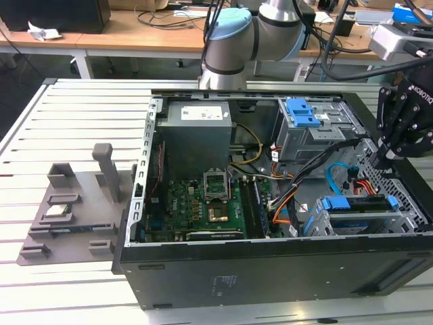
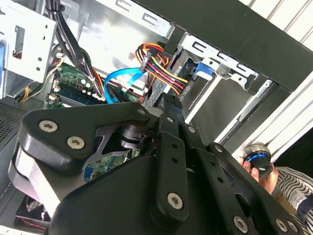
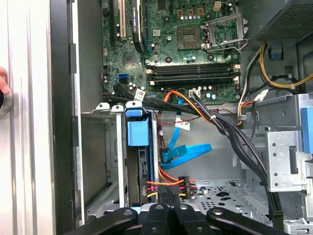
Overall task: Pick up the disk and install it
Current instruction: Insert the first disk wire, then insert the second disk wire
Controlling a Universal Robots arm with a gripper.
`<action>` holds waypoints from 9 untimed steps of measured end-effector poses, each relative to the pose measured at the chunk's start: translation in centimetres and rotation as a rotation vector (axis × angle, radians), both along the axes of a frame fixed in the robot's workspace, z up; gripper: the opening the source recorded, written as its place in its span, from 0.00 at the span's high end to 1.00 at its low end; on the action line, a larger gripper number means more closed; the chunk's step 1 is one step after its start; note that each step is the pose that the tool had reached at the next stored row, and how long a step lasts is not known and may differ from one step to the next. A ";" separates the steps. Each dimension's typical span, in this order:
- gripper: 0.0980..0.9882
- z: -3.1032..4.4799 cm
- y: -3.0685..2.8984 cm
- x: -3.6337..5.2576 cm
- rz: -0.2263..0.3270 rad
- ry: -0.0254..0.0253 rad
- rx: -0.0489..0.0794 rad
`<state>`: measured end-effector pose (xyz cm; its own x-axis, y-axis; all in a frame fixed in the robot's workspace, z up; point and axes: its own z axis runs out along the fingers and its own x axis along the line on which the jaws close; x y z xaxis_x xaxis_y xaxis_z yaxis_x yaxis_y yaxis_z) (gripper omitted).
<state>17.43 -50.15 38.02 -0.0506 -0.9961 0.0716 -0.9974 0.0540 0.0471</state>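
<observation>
The disk (image 1: 357, 204) sits edge-up in the lower drive cage at the front corner of the open computer case, with its blue rail frame on top. In the first wrist view the disk (image 3: 142, 169) shows as a dark slab in the cage slot under its blue tab. My gripper (image 1: 380, 160) hangs over the case floor beside that cage, at the exterior view's right. Its fingers are pressed together and hold nothing. The gripper (image 3: 169, 192) ends right at a black power plug (image 3: 171, 182) with red, yellow and orange wires. My gripper (image 2: 169, 101) points at the same plug.
Blue data cables (image 3: 183, 152) and black cable bundles (image 3: 230, 127) cross the case floor. An upper drive bay (image 1: 308, 122) with a blue latch, the motherboard (image 1: 210, 206) and the power supply (image 1: 196, 135) fill the case. A grey parts fixture (image 1: 67, 210) lies outside. A hand (image 2: 261, 171) holds a round button device.
</observation>
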 end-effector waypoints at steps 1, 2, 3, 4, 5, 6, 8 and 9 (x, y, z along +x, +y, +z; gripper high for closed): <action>0.99 0.00 0.00 0.00 0.000 0.0000 0.000; 0.99 0.01 0.00 0.00 0.000 0.0000 0.000; 0.99 0.02 0.00 0.00 0.000 0.0000 0.000; 0.92 0.03 0.00 0.00 0.000 0.0000 0.000; 0.85 0.03 0.00 0.00 0.000 0.0000 0.000; 0.77 0.04 0.00 -0.02 0.000 0.0001 0.000; 0.77 0.01 0.01 -1.24 0.000 0.0000 0.000; 0.77 -0.01 0.00 -1.86 0.000 0.0000 0.000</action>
